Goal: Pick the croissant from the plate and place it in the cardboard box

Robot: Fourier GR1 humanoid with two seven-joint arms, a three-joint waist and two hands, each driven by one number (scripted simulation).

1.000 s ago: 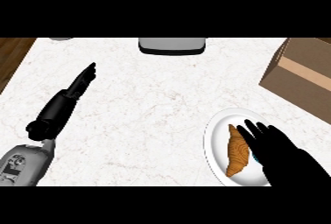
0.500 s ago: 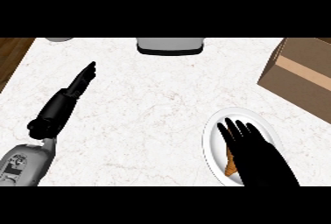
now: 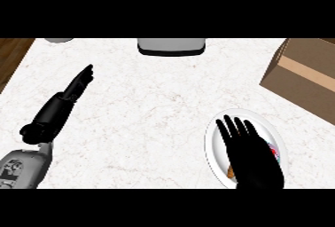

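My right hand (image 3: 251, 153) lies flat and open over the white plate (image 3: 215, 133) at the lower right, fingers straight and pointing away from me. It hides nearly all of the croissant (image 3: 231, 171); only a small orange-brown bit shows by the palm's left edge. The cardboard box (image 3: 305, 75) stands at the upper right, apart from the plate. My left hand (image 3: 77, 84) rests open on the counter at the left, fingers straight toward the back.
A grey appliance (image 3: 171, 45) sits at the counter's back edge in the middle. A pale round object (image 3: 59, 40) peeks in at the back left. The counter's dark wooden edge (image 3: 12, 55) runs along the far left.
My right hand has slid left across the plate and now covers the croissant, which showed plainly a second ago. The left hand has not moved.
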